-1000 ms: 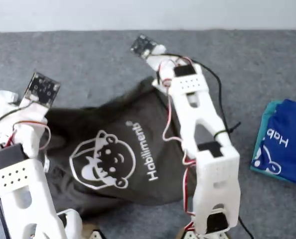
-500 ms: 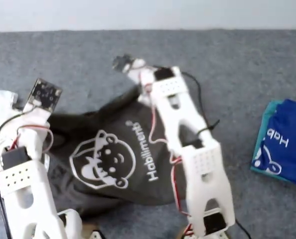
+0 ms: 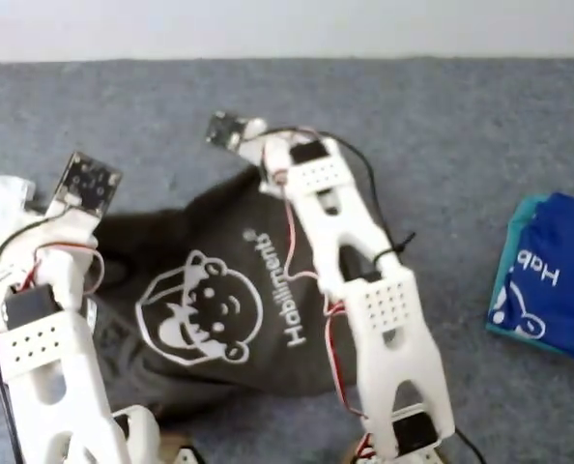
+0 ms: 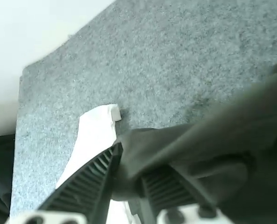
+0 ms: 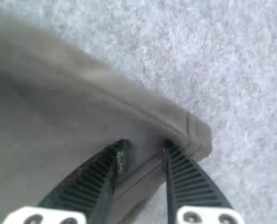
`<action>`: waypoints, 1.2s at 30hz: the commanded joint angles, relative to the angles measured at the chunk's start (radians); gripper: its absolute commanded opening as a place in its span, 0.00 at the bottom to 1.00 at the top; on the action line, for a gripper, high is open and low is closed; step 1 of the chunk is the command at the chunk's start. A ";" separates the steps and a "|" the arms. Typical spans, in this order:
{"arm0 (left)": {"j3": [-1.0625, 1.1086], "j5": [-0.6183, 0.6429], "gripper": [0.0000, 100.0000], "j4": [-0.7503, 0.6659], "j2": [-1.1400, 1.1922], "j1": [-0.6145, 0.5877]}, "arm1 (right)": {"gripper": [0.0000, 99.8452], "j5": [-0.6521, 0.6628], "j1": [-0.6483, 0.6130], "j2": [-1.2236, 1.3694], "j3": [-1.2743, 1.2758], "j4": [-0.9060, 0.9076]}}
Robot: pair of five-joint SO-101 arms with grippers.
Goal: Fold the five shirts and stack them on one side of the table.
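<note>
1. Change. Over the last second my right arm swung its wrist across the far edge of the dark shirt (image 3: pixel 219 309), toward the left arm. The shirt's far corner travelled with it, so the cloth on that side now lies drawn in under the arm. The left arm barely moved.

2. Gripper state. The right gripper (image 5: pixel 143 149) is partly open over the dark shirt's stitched hem, with no fold of cloth pinched between its ribbed pads. The left gripper (image 4: pixel 129 161) is clamped on a bunched edge of the same shirt, at the side opposite the right gripper.

3. Meaning for the task. I judge this a fold in progress, not a finished one. The printed front lies face up and the outline is still irregular. The cloth is limp, so I expect slack to sag between the two grippers.

4. Task items. The dark shirt lies between the two arms. Well apart from it, beyond the right arm, a folded blue shirt (image 3: pixel 548 280) rests on a teal one (image 3: pixel 504 290), which I take as the stack.

5. Surface and room. The bench (image 3: pixel 442 126) has a grey carpet-like covering. A plain pale wall (image 3: pixel 287 24) runs along the bench edge beyond the dark shirt.
</note>
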 commanded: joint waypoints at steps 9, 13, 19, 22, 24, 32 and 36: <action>-0.035 0.003 0.01 -0.063 -0.012 0.002 | 0.15 0.193 0.036 -0.022 -0.155 0.131; -0.035 0.003 0.01 -0.063 -0.012 0.002 | 0.15 0.255 0.044 -0.022 -0.155 0.128; -0.025 0.003 0.01 -0.063 -0.012 0.002 | 0.20 0.321 0.041 -0.012 -0.153 0.064; -0.025 0.003 0.01 -0.063 -0.012 0.002 | 0.25 0.322 0.044 -0.012 -0.149 -0.008; -0.025 0.003 0.01 -0.063 -0.011 0.002 | 0.25 0.324 0.039 -0.010 -0.147 -0.024; -0.015 0.005 0.01 -0.063 -0.006 0.003 | 0.25 0.417 0.025 0.079 -0.155 -0.074; 0.015 0.005 0.01 -0.064 -0.009 0.003 | 0.25 0.417 0.004 0.110 -0.155 -0.074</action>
